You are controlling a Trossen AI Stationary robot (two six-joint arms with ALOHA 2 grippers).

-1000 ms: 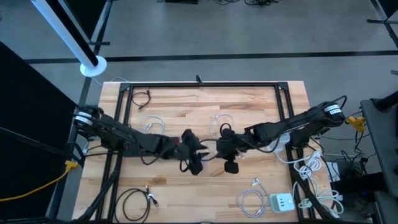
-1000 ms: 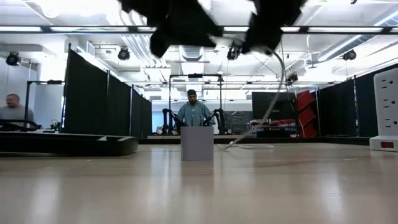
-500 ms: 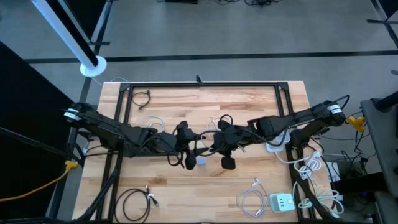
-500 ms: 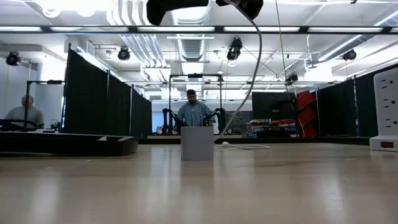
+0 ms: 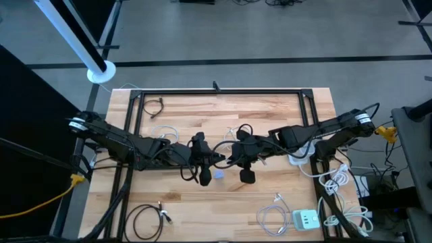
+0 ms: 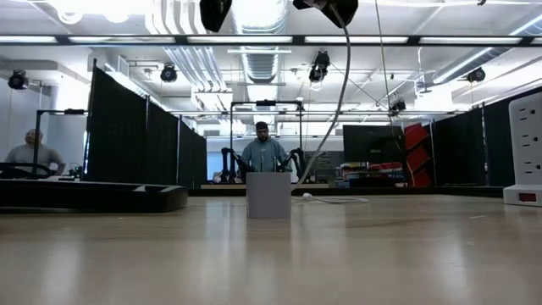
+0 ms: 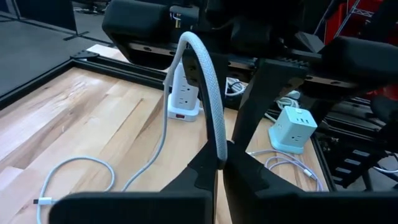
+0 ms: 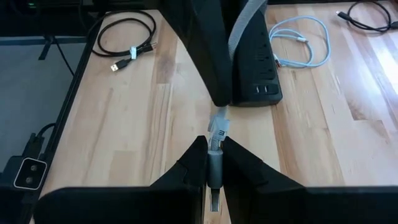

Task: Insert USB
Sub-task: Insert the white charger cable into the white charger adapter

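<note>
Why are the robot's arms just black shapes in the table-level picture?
Low view: the ceiling lights face the camera, so the arm parts and hanging cable show as backlit silhouettes; the table carries a pale sheen. High view: even light, no glare on the wood. Wrist views: the left gripper and right gripper, each shut on the cable, look dark against lit wood.

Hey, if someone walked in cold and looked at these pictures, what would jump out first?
Both arms meet over the middle of the wooden table, left pincer and right pincer each shut on the same braided cable, held in the air between them. A small grey cube stands on the table below.
</note>
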